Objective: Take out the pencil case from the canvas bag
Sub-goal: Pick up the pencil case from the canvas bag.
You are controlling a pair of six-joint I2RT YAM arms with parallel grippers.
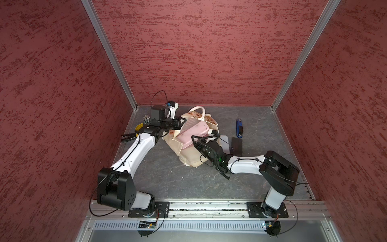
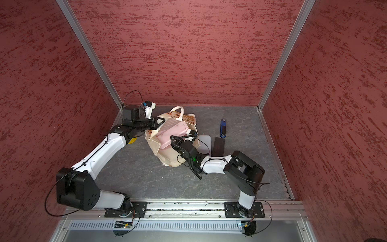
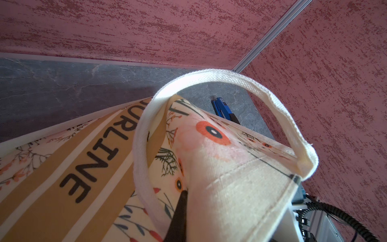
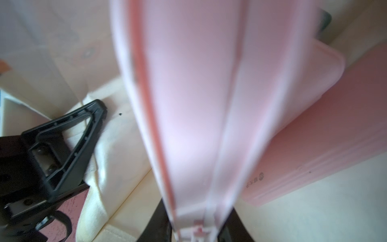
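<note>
Between right jaws: pencil case [image 4: 199, 104], within canvas bag [image 1: 188, 159] mouth.

links: white [image 1: 138, 150] | joints: black [image 1: 117, 188] | cables: black, corrugated [image 3: 339, 212] | LED: green [image 1: 219, 158]

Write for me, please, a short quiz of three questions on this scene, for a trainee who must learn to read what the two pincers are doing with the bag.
1. True or false: the left pincer is open and away from the canvas bag.
2. What does the right pincer grip? A. a bag handle. B. the pink pencil case. C. nothing.
3. Fill in: the stapler lying on the table, outside the bag, is ____ in colour.

Key:
1. False: it is shut on the bag's rim.
2. B.
3. Blue.
</note>
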